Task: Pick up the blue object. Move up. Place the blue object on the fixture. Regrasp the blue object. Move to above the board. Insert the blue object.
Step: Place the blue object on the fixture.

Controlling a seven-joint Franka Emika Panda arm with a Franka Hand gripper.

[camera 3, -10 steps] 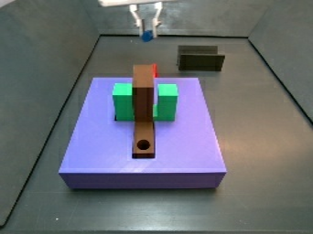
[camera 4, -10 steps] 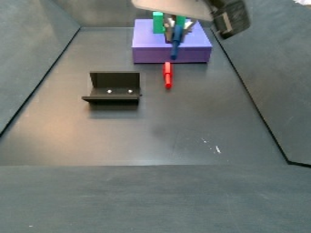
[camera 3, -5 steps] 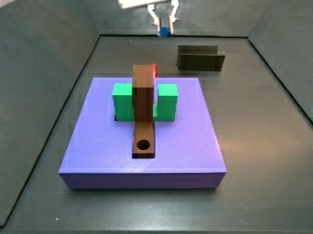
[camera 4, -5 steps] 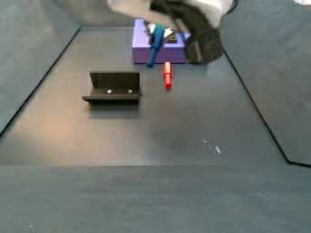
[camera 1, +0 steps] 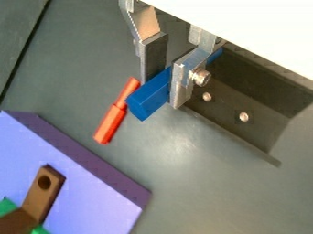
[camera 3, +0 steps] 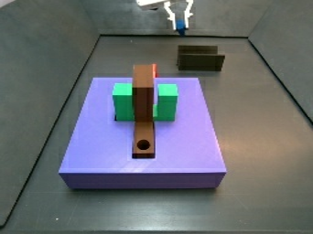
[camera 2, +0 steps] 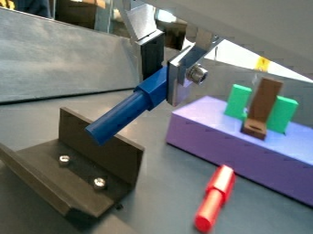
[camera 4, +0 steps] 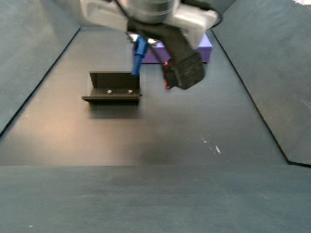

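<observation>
My gripper [camera 1: 166, 84] is shut on the blue object [camera 1: 149, 99], a long blue bar held at one end between the fingers. In a wrist view the blue object [camera 2: 126, 113] slants down from the gripper [camera 2: 167, 77], and its free end is at the upright wall of the fixture [camera 2: 86, 160]. In a side view the gripper [camera 3: 181, 15] hangs high above the fixture [camera 3: 200, 59] at the far end. The purple board [camera 3: 145, 137] carries a brown piece [camera 3: 145, 110] and a green block [camera 3: 123, 102].
A red peg [camera 1: 116, 111] lies on the floor between the board [camera 1: 61, 174] and the fixture [camera 1: 251, 91]; it also shows in a wrist view [camera 2: 215, 196]. Grey walls enclose the dark floor.
The gripper has carried the blue object away from the board's end to over the fixture, and the object has tilted.
</observation>
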